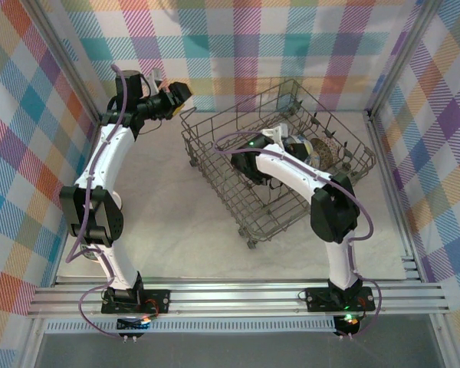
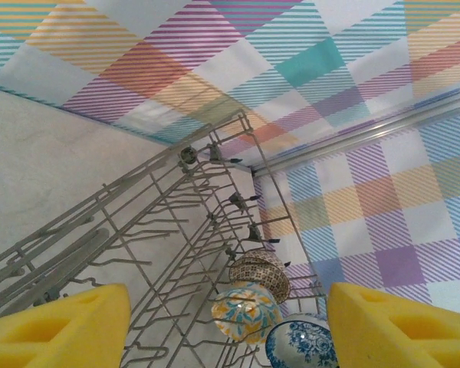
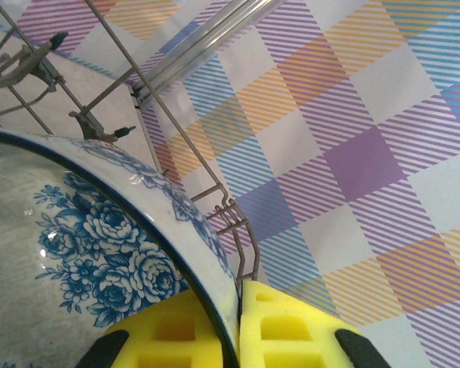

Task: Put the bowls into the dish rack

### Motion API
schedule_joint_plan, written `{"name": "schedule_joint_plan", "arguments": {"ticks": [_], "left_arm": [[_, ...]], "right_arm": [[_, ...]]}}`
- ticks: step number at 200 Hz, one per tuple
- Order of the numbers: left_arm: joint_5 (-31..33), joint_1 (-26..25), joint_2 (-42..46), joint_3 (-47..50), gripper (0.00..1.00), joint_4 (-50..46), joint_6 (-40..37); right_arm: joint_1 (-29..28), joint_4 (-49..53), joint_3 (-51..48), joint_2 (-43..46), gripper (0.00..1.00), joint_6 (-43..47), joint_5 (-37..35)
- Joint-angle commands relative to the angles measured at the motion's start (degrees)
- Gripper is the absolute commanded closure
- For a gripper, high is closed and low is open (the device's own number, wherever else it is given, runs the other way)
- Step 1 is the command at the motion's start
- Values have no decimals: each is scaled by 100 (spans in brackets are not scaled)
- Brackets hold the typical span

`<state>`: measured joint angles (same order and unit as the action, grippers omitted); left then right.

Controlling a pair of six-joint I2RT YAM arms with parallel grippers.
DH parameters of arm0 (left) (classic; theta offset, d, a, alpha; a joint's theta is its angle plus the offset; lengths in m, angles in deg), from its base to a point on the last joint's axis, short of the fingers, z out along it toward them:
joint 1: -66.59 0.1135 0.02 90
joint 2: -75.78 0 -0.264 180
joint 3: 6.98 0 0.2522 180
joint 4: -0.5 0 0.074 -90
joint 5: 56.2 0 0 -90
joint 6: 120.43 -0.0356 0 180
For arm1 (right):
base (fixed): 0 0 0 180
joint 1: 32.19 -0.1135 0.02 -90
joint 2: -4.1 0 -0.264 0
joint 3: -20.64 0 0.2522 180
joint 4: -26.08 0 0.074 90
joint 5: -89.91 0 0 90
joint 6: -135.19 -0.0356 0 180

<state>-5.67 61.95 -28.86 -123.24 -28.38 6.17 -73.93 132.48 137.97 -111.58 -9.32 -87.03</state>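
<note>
Looking over the scene, we see the dish rack (image 1: 218,184) as a large rectangular basket of thin grey wire. Rows of upright tines rise from its open grid floor, and it sits askew on small wheels toward the far right of the table (image 1: 169,222). That surface is pale, matte and faintly mottled, like stone. Cloth walls (image 1: 238,38) printed in pastel plaid close in the back and both sides, and ribbed aluminium rails (image 1: 238,295) run along the near edge where the arm bases are bolted. In the left wrist view, three glossy ceramic bowls lean close together among the tines. They are a brown-patterned bowl (image 2: 259,270), a floral bowl (image 2: 245,310) in yellow and teal just beside it, and a blue-and-white bowl (image 2: 300,345) cut off at the bottom of the view. The right gripper (image 3: 231,314) reaches inside the rack. Its yellow pads (image 3: 284,333), moulded with square recesses, pinch the thin dark-edged rim of a smooth, glazed blue-flowered bowl (image 3: 84,245). This is the blue one just named. The left gripper (image 2: 228,326) hangs in the air left of the rack near the back wall, its jaws spread wide and holding nothing.
</note>
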Motion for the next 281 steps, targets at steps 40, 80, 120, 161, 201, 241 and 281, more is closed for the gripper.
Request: {"name": "schedule_joint_plan", "arguments": {"ticks": [40, 80, 120, 161, 201, 241, 281], "left_arm": [[-219, 45, -100, 81, 32, 285, 157], [-235, 49, -161, 150, 32, 402, 276], [-244, 51, -175, 224, 32, 451, 348], [-189, 51, -50, 394, 32, 568, 358], [-198, 51, -2, 468, 32, 602, 348], [-218, 53, 9, 433, 32, 598, 333], [-255, 59, 4, 389, 32, 553, 315]], "right_arm": [[-191, 963, 682, 353, 100, 353, 95], [-256, -190, 1006, 484, 100, 1759, 683], [-235, -6507, -1417, 1835, 100, 6840, 1321], [-21, -6712, -1380, 1609, 100, 7296, 1316], [129, -7480, -1986, 1675, 100, 7576, 1212], [266, -7823, -2500, 1770, 100, 7477, 933], [384, -7859, -2850, 1918, 100, 7358, 829]]}}
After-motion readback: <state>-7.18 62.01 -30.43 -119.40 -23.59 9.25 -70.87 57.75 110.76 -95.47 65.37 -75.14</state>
